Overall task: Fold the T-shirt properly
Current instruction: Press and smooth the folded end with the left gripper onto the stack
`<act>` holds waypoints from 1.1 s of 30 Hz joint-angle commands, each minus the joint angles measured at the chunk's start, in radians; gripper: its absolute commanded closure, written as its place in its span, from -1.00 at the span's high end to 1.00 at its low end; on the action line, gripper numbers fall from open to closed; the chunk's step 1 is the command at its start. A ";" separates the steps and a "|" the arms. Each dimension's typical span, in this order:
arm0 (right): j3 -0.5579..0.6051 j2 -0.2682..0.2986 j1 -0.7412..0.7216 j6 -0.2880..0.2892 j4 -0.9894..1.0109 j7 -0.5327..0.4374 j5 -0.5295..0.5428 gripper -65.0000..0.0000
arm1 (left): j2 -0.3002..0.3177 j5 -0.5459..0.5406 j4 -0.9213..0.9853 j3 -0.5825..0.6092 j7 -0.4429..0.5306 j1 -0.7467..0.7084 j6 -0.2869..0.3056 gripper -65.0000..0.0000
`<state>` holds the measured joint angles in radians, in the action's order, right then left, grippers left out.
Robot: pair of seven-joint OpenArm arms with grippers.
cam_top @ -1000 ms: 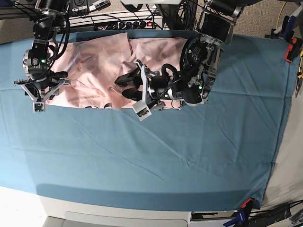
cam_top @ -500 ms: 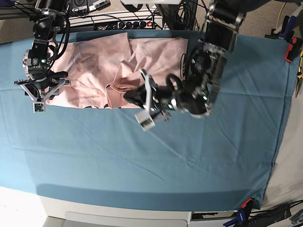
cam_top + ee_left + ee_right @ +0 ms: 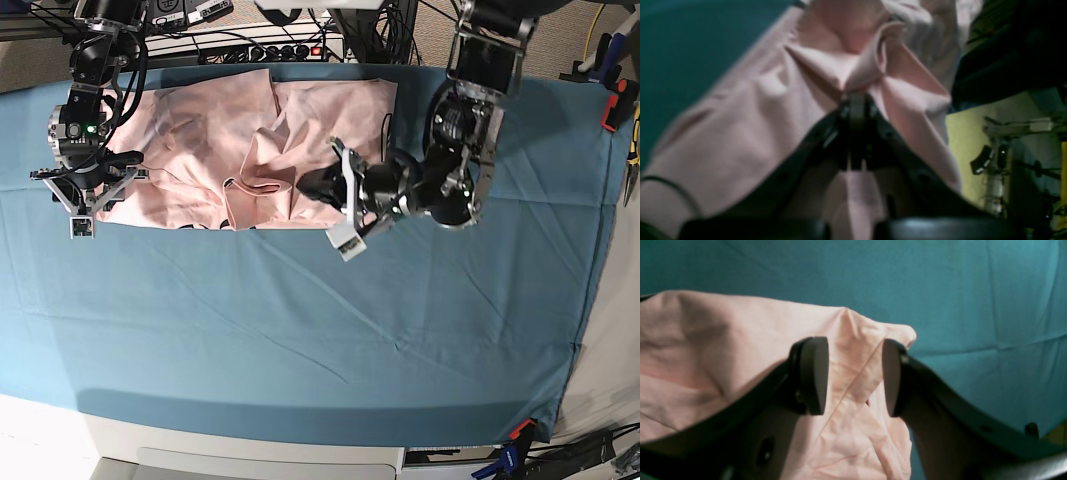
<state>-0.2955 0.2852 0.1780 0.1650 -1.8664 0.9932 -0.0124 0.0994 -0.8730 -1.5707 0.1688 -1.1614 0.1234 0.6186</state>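
The pale pink T-shirt (image 3: 210, 140) lay rumpled on the teal cloth (image 3: 300, 320); the left gripper (image 3: 856, 100) was shut above a fold, the right gripper (image 3: 853, 376) stood apart over its corner.

The T-shirt (image 3: 200, 140) in the upper left of the base view is plain pale pink, unpatterned where it shows. The cloth on the surface (image 3: 300, 330) is solid teal. Both claws, left claw (image 3: 855, 100) and right claw (image 3: 855, 376), are matte black.
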 commanded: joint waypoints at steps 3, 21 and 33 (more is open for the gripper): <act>-0.006 0.017 -0.009 -0.005 -0.016 -0.025 -0.002 -0.18 | -0.023 0.018 -0.016 -0.001 0.058 -0.002 -0.018 -1.00; -0.006 0.017 -0.009 -0.005 -0.016 -0.029 -0.002 -0.18 | -0.092 0.164 -0.016 0.223 0.085 -0.108 -0.126 -1.00; -0.006 0.017 -0.009 -0.005 -0.016 -0.031 -0.002 -0.18 | -0.138 0.166 -0.016 0.273 0.089 -0.102 -0.091 -1.00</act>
<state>-0.2955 0.2852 0.1776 0.1650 -1.8664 0.9897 -0.0101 -0.0227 -0.6895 -1.5707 0.4400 -1.0904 0.0067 0.5243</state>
